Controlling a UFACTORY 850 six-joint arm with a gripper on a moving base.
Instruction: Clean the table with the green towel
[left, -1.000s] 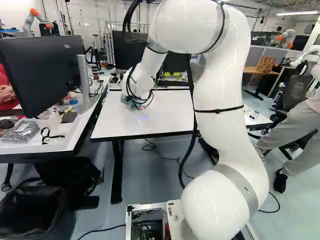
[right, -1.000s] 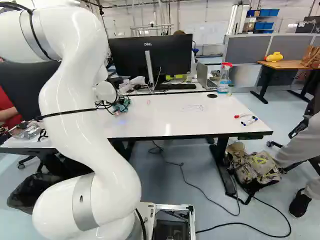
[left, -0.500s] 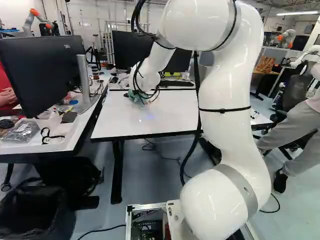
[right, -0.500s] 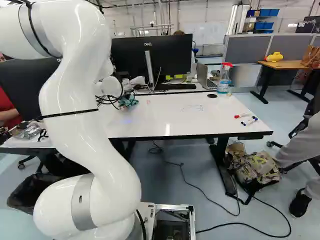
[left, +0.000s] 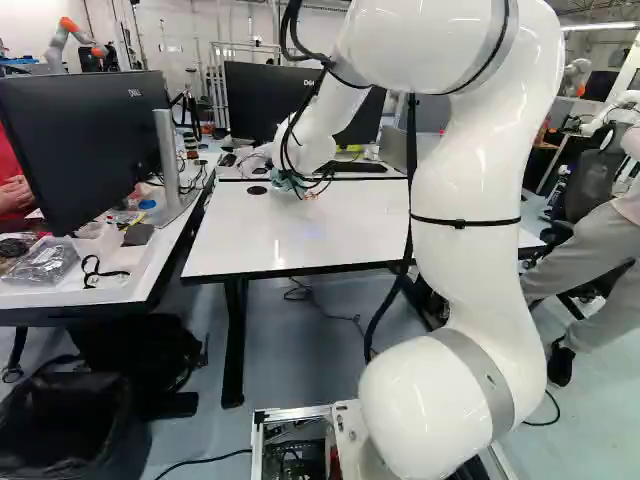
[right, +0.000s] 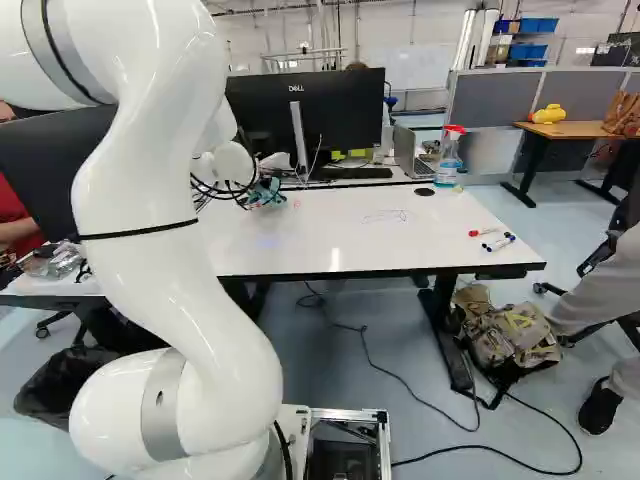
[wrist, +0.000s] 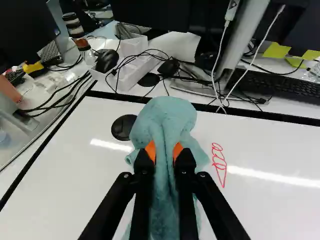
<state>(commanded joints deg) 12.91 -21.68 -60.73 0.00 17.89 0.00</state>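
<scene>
Gripper (right: 262, 191) clamped on green towel (wrist: 167, 120), nr far edge of white table (wrist: 65, 165), w/ red scribble (wrist: 218, 164) beside it.

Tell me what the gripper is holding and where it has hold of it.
The gripper holds the green towel pinched at its bunched middle, with cloth spreading out both ahead of the fingers and back beneath them.

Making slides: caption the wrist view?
Black two-fingered gripper pinching a crumpled green cloth towel beside a red scribble on a white tabletop.
</scene>
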